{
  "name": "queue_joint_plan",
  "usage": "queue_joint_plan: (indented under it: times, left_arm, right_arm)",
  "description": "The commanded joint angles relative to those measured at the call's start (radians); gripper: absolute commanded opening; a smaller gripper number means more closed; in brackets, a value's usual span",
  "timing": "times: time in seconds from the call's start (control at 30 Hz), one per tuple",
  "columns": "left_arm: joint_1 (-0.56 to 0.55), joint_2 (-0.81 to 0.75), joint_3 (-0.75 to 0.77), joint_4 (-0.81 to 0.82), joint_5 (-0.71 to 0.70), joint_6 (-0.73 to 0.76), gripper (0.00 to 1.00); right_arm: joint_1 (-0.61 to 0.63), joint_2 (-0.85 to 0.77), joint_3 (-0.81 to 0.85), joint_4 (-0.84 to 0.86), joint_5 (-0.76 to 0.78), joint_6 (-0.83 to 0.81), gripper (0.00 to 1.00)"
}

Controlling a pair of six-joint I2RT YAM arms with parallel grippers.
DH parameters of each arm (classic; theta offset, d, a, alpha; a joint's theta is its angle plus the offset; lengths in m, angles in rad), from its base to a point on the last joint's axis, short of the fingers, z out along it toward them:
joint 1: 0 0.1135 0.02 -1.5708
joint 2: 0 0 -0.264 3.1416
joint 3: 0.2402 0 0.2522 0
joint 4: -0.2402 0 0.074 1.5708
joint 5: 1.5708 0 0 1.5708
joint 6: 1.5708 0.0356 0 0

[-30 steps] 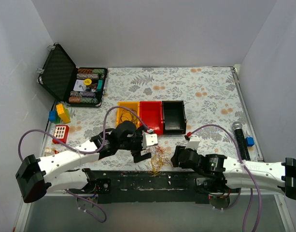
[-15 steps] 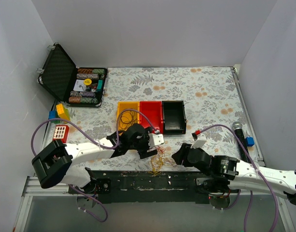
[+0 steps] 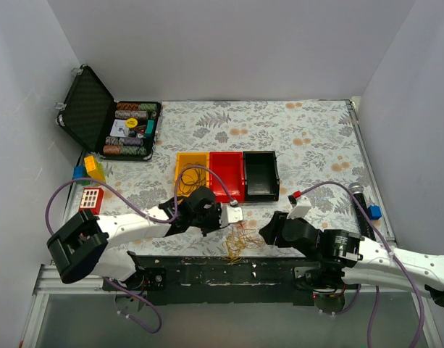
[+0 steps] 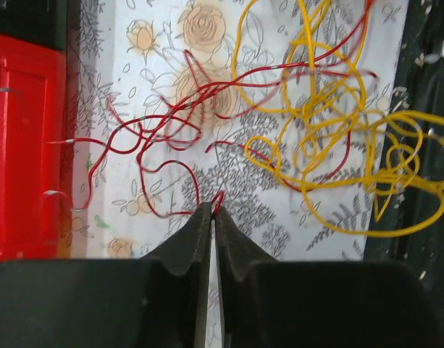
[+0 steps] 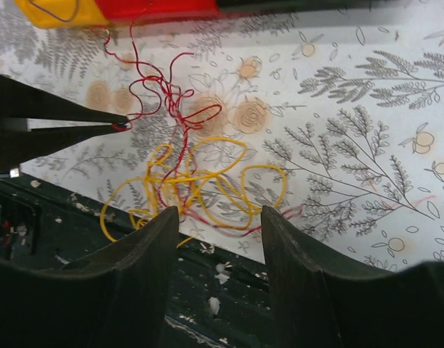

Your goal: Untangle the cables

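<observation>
One tangle of cables (image 3: 238, 243) at the near edge of the desk (image 3: 316, 145), red bin (image 3: 225, 174) just behind. Left end effector (image 4: 211, 214) pinched on a red strand, right end effector (image 5: 220, 217) wide over yellow loops. Open desk back-right.

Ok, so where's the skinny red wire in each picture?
Top external: thin red wire sits low centre, tangled up just in front of the red plastic bin.
Left wrist: middle, left of the thin yellow wire loops.
Right wrist: upper left, above the yellow loops.
Shared landmark: the red plastic bin, at the left edge and the top edge.
</observation>
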Motion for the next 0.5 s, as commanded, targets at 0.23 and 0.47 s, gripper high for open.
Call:
queue_joint_plan:
  times: [0.23, 0.47]
  left_arm:
    - [0.085, -0.213, -0.01, -0.17, 0.051, -0.056, 0.0]
    - [0.097, -0.399, 0.042, -0.312, 0.049, -0.143, 0.0]
  right_arm:
    - [0.005, 0.035, 0.084, 0.002, 0.029, -0.056, 0.51]
    - [0.008, 0.141, 0.052, 0.215, -0.096, -0.134, 0.61]
